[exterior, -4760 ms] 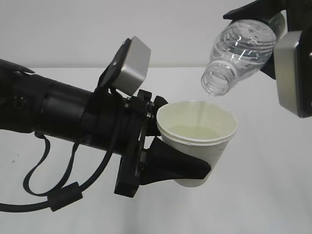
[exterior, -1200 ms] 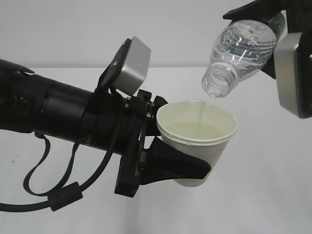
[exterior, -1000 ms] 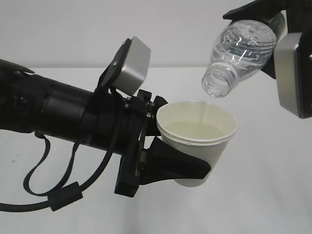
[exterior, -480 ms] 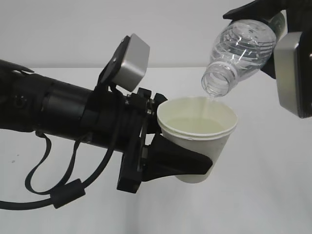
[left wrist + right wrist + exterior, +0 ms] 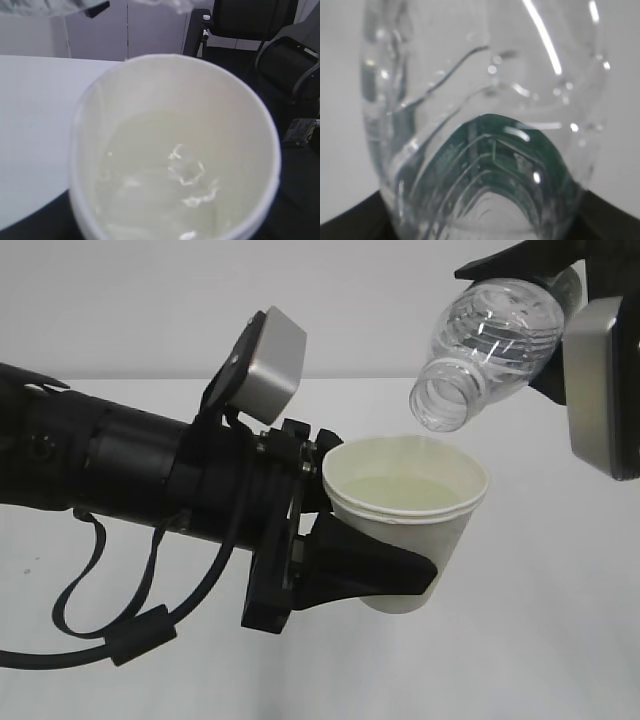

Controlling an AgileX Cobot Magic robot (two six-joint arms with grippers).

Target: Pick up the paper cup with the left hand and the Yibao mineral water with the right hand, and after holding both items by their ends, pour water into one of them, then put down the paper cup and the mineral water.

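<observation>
Exterior view: left gripper (image 5: 375, 570) hugging the cup (image 5: 410, 530) up over the white table (image 5: 540, 640), right gripper (image 5: 560, 300) holding the bottle (image 5: 485, 340) slanted, mouth pointing down-left just above the cup's rim. Left wrist view only: water inside the cup, black chairs (image 5: 280, 55) behind. Right wrist view only: green label (image 5: 490, 165), very close.

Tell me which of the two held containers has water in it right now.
The paper cup, upright in the left gripper, holds a pool of water. The Yibao mineral water in the right gripper is tipped mouth-down above it and looks drained.
</observation>
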